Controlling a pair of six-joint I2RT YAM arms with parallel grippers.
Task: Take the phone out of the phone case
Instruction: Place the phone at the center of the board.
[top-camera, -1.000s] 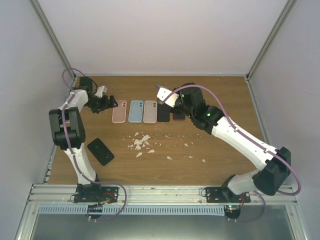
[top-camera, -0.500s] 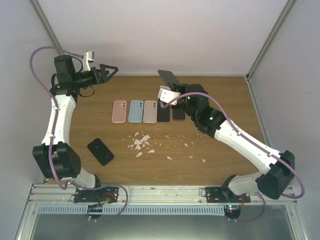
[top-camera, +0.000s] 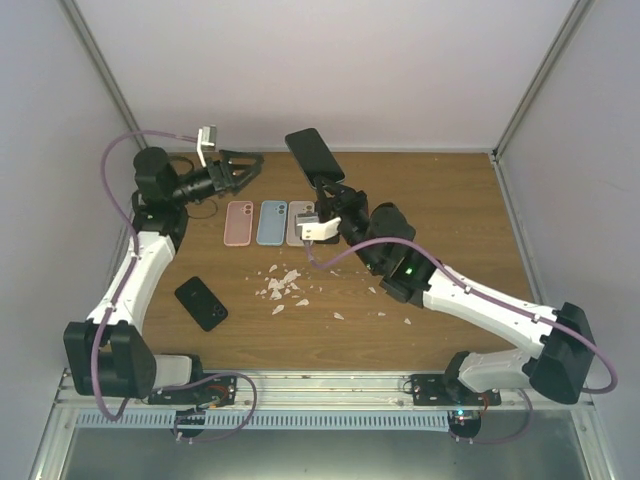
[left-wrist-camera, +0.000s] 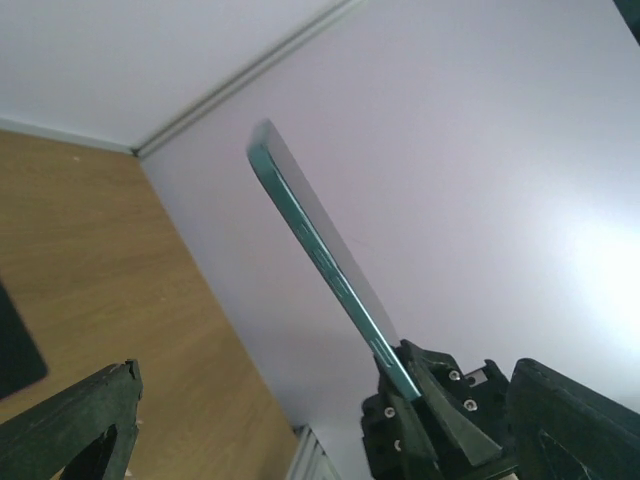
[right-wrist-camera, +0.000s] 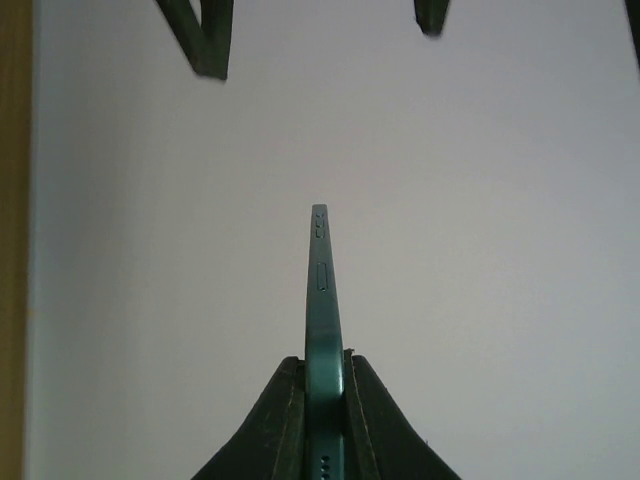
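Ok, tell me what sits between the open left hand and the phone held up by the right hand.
Nothing. The top external view shows only bare air between the left hand and the phone.

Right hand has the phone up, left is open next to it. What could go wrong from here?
1. The right hand pinches only the bottom end of the phone; a push from the left hand could lever it loose and drop it onto the table.
2. The open left hand is not touching the phone; closing off-centre could knock it sideways.
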